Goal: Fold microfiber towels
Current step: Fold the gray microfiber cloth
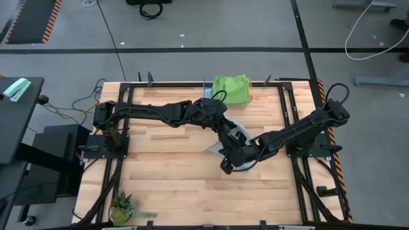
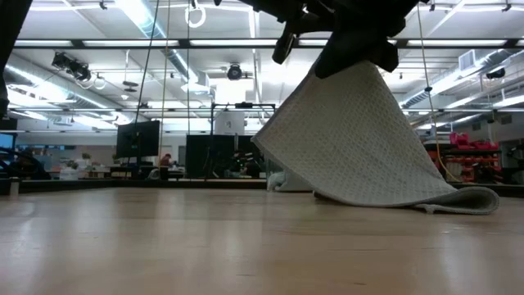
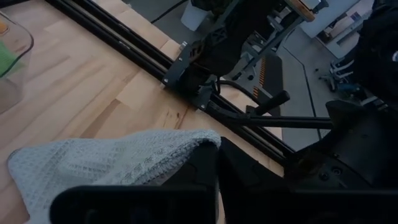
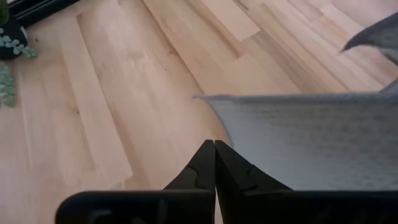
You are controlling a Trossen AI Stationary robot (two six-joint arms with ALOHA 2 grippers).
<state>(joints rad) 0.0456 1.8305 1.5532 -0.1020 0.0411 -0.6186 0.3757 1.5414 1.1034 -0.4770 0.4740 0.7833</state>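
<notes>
A light grey towel (image 1: 238, 135) is held up over the table's middle right by my left gripper. In the low view it slopes down like a tent (image 2: 360, 139), and its lower fold (image 2: 458, 199) lies on the wood. My left gripper (image 3: 217, 149) is shut at its raised far part. My right gripper (image 4: 214, 144) is shut beside an edge of it, nearer the table's front. A green towel (image 1: 231, 87) lies on top of a small pile at the far edge, with orange (image 1: 250, 96) and blue (image 1: 208, 93) showing under it. My left gripper pinches the grey towel's raised edge (image 3: 189, 142) between its shut fingers, coming slanting down from the table's left. The cloth drapes over the fingertips and hangs below them, with its lower fold on the table. I cannot tell whether it has one layer or several. My right gripper is shut on nothing, beside the grey towel near the end of a straight edge (image 4: 231, 138), coming slanting down from the table's right. The cloth spreads away from the fingers, lifted off the wood there.
A small potted plant (image 1: 124, 206) stands at the near left corner. Black frame rails (image 1: 291, 115) run along the table's sides. A clear container (image 3: 13, 43) sits by the towel pile. Bare wood (image 1: 166, 172) lies left of and in front of the grippers.
</notes>
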